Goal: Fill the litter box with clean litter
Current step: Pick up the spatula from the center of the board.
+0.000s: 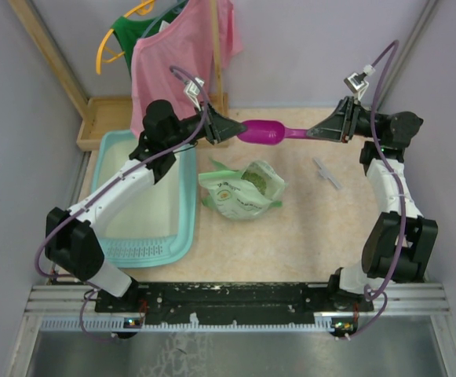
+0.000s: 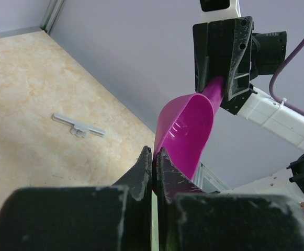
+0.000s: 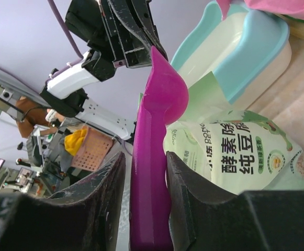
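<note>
The magenta scoop [image 1: 260, 131] hangs in the air between both arms, above the table's back middle. My left gripper [image 1: 231, 129] is shut on the rim of its bowl [image 2: 188, 128], the jaws pinched together [image 2: 155, 152]. My right gripper [image 1: 312, 132] has the scoop's handle [image 3: 150, 172] between its jaws [image 3: 145, 155], with a gap on one side. The light-teal litter box [image 1: 173, 236] lies at the left, its whitish base bare, and shows in the right wrist view [image 3: 267, 47]. Green litter [image 1: 257, 179] shows in the mouth of the pale green bag [image 1: 239, 196].
A grey clip [image 1: 327, 173] lies on the table at the right, also in the left wrist view [image 2: 79, 125]. A wooden tray [image 1: 106, 118] sits at the back left. A pink cloth [image 1: 180, 55] and a green garment on a yellow hanger [image 1: 129, 31] hang behind.
</note>
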